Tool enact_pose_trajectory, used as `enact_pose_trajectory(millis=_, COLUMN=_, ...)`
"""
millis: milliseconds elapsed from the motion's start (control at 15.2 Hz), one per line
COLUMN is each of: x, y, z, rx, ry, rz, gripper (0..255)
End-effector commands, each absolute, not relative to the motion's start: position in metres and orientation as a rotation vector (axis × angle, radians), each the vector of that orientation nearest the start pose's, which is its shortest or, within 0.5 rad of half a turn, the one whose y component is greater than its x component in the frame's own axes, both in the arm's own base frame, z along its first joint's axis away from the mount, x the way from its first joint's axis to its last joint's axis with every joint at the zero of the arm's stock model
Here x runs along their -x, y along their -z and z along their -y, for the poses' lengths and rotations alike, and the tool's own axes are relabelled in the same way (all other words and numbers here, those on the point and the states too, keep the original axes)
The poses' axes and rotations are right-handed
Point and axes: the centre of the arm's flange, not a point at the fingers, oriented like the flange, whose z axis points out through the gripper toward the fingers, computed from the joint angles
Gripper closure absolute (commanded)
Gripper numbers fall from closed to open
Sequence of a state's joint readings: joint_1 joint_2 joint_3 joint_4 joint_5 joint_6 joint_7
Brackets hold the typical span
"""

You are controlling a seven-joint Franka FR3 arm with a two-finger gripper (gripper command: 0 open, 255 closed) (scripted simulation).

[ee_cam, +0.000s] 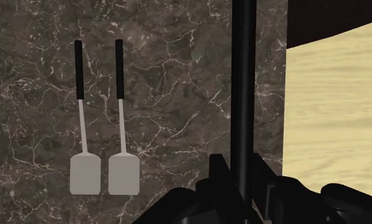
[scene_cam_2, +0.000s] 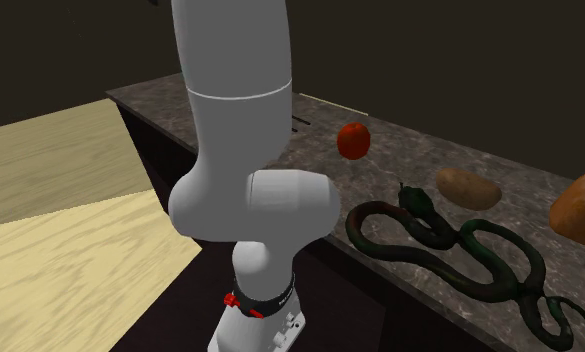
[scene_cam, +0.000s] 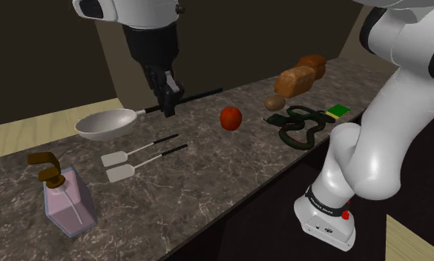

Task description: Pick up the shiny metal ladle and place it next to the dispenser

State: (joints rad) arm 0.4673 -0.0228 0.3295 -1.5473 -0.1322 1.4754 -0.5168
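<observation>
A: Shoulder view?
B: Ladle point(scene_cam: 104, 124) at the desk's point(scene_cam: 208, 178) far side: pale grey bowl, long thin black handle, not very shiny. Jaws pinching the handle partway along. Dispenser point(scene_cam: 67, 199) at that view's left end, well apart, with two spatulas point(scene_cam: 119, 173) between.
A: Lifted?
B: Cannot tell.
A: Second exterior view?
B: Arm point(scene_cam_2: 235, 60) blocks the middle. Behind it are a red ball point(scene_cam_2: 353, 141), a potato point(scene_cam_2: 467, 187) and a snake point(scene_cam_2: 450, 245). Bread point(scene_cam_2: 580, 205) is cut off at that view's right edge.
A: Wrist view?
B: Handle point(ee_cam: 241, 76) is clamped between the jaws, cut off by the frame. Spatulas lie side by side near it. Wood floor point(ee_cam: 334, 114) lies past the desk edge.
</observation>
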Motion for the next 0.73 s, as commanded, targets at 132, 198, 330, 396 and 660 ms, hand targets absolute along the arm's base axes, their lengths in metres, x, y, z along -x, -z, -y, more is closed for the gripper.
enact_pose_trajectory(millis=132, x=-0.404, y=-0.638, z=-0.425, rx=2.613, ry=-0.049, rz=1.991, gripper=255)
enact_pose_trajectory(millis=198, x=-0.407, y=-0.638, z=-0.442, rx=2.613, ry=-0.049, rz=1.991, gripper=255)
enact_pose_trajectory(millis=330, x=-0.407, y=-0.627, z=-0.442, rx=2.613, ry=-0.049, rz=1.991, gripper=255)
enact_pose_trajectory(millis=396, x=-0.407, y=-0.622, z=-0.442, rx=2.613, ry=-0.049, rz=1.991, gripper=255)
enact_pose_trajectory(millis=660, x=-0.407, y=-0.601, z=-0.442, rx=2.613, ry=-0.049, rz=1.991, gripper=255)
